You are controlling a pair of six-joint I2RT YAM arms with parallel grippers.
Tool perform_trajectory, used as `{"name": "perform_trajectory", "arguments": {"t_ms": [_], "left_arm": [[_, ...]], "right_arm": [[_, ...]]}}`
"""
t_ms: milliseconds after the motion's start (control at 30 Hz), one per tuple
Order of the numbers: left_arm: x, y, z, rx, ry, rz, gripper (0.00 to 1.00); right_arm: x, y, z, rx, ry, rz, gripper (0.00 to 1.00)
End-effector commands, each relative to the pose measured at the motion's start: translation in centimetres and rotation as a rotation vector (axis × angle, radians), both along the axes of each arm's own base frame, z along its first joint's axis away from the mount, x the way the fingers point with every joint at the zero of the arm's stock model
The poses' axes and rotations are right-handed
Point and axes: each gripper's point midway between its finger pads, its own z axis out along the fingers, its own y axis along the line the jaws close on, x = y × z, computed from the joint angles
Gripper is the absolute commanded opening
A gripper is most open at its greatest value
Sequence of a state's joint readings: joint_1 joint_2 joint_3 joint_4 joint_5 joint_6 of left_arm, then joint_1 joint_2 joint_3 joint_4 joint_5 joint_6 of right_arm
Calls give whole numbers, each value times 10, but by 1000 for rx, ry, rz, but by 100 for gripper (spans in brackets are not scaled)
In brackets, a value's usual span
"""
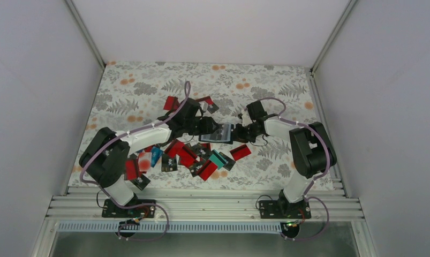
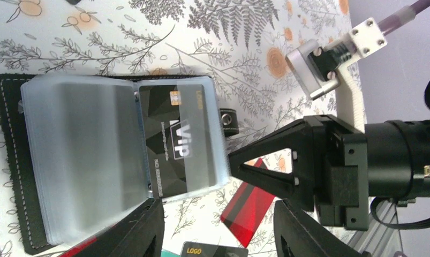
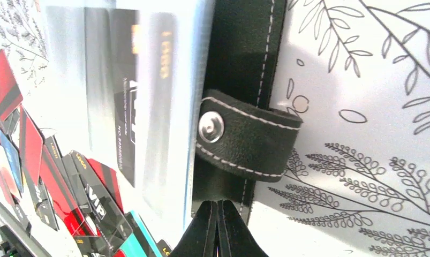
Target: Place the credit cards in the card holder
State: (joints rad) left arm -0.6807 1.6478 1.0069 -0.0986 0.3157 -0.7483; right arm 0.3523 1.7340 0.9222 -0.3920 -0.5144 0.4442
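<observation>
The card holder [image 1: 219,133] lies open on the floral cloth, its clear sleeves [image 2: 84,160] fanned over the black stitched cover [image 3: 244,53]. A black VIP card [image 2: 172,147] sits inside one sleeve. My left gripper [image 2: 218,235] hovers open at the holder's near edge, clear of the sleeves. Between the jaws I see only cloth and loose cards. My right gripper [image 3: 219,209] is shut, its tips resting on the cover's edge just below the snap strap [image 3: 244,142]. In the left wrist view the right gripper [image 2: 231,160] meets the sleeve edge. Loose credit cards [image 1: 188,155] lie scattered in front.
A red card [image 2: 247,206] and a black LOGO card [image 2: 212,250] lie under the left jaws. More cards sit at the rear [image 1: 172,101] and near the left arm's base [image 1: 135,171]. A lone red card [image 1: 240,152] lies by the right arm. White walls enclose the table.
</observation>
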Motion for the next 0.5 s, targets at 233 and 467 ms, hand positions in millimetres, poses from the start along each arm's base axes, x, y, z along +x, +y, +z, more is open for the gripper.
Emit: {"name": "perform_trajectory", "arguments": {"t_ms": [233, 467], "left_arm": [[1, 39, -1, 209, -13, 99, 52], [-1, 68, -50, 383, 61, 113, 72]], "right_arm": [[-2, -14, 2, -112, -24, 4, 4], [-4, -6, 15, -54, -42, 31, 4]]}}
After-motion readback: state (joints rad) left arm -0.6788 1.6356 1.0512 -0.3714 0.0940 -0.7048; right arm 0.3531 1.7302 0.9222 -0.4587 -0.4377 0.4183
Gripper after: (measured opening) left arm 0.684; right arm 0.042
